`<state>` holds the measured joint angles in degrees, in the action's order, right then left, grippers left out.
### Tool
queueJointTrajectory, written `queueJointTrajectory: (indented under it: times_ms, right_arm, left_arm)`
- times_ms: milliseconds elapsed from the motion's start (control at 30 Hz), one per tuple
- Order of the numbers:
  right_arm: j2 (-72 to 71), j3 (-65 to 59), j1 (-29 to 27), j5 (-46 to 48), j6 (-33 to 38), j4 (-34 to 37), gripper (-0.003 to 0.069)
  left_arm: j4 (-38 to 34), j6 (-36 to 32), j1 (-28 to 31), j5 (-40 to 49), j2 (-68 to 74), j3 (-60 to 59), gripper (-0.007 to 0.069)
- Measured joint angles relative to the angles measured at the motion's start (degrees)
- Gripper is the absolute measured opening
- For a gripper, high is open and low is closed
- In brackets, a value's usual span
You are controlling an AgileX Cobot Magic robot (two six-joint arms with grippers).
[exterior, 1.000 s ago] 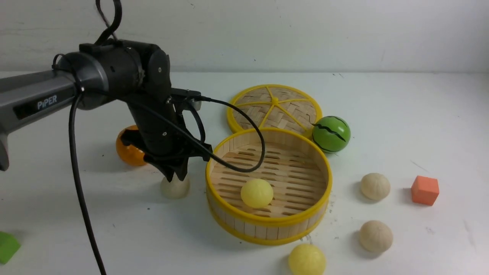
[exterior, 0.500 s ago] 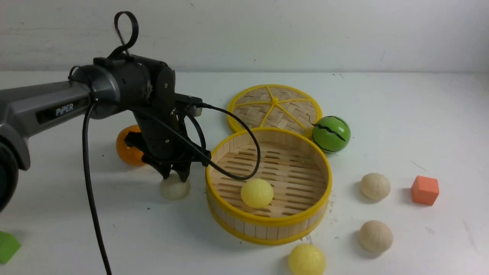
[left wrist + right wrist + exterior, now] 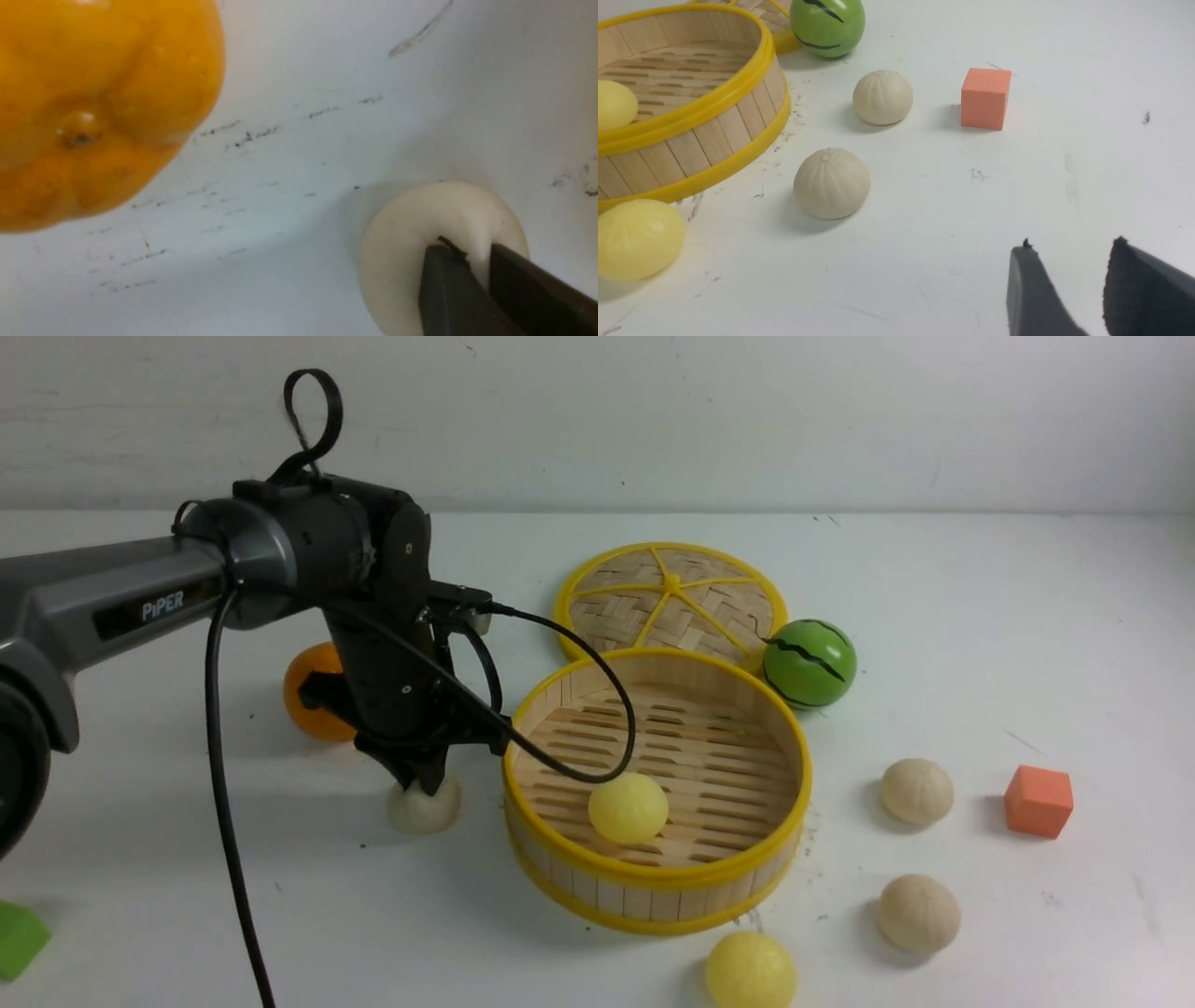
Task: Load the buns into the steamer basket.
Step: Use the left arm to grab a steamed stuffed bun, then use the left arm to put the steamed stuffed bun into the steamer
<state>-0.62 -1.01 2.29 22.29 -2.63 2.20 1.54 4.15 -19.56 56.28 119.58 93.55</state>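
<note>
A cream bun (image 3: 425,809) (image 3: 411,233) sits on the table just left of the steamer basket (image 3: 653,882). My left gripper (image 3: 428,784) (image 3: 476,249) points down onto it, jaws shut and pinching the soft top of the bun. One pale yellow bun (image 3: 627,807) lies inside the basket. Another yellow bun (image 3: 751,971) (image 3: 637,238) rests in front of the basket, and two cream buns (image 3: 917,791) (image 3: 918,913) lie to its right. My right gripper (image 3: 1069,249) shows only in its wrist view, open and empty over bare table.
A glossy orange (image 3: 313,695) (image 3: 93,107) sits close behind the left gripper. The woven lid (image 3: 672,597) and a green striped ball (image 3: 809,664) lie behind the basket. An orange cube (image 3: 1038,800) stands far right, a green block (image 3: 17,938) at the near left edge.
My left gripper came down over the cream bun and closed on its top. The bun shifted slightly. The right gripper has not moved.
</note>
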Motion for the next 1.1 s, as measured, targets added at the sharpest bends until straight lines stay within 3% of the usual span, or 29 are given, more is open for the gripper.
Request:
queueJointTrajectory:
  times_ms: [100, 333, 433, 533, 733, 867, 1067, 1100]
  right_arm:
    - [0.0, 0.0, 0.0, 0.0, 0.0, 0.0, 0.0241]
    - [0.0, 0.0, 0.0, 0.0, 0.0, 0.0, 0.0241]
    - [0.0, 0.0, 0.0, 0.0, 0.0, 0.0, 0.0241]
    - [0.0, 0.0, 0.0, 0.0, 0.0, 0.0, 0.0241]
    - [0.0, 0.0, 0.0, 0.0, 0.0, 0.0, 0.0241]
    - [0.0, 0.0, 0.0, 0.0, 0.0, 0.0, 0.0241]
    - [0.0, 0.0, 0.0, 0.0, 0.04, 0.0, 0.0241]
    - [0.0, 0.0, 0.0, 0.0, 0.04, 0.0, 0.0241]
  left_arm:
    - [-0.52, 0.25, 0.0, 2.39, -0.48, 0.59, -0.0008]
    - [-6.25, -1.23, -1.24, 13.05, -6.82, 8.91, -0.001]
    - [-10.37, -4.65, -5.58, 13.88, -8.08, 16.84, -0.001]
    - [-10.35, -5.03, -8.18, 13.85, -6.28, 20.08, -0.001]
    - [-3.47, -5.21, -10.57, 11.51, 6.94, 26.78, 0.0008]
    - [-0.18, -4.74, -10.47, 11.16, 12.18, 28.67, 0.0097]
    - [0.38, -1.12, -10.47, 11.85, 11.38, 29.21, 0.0375]
    - [0.38, -0.44, -10.47, 12.33, 10.94, 29.21, 0.0393]
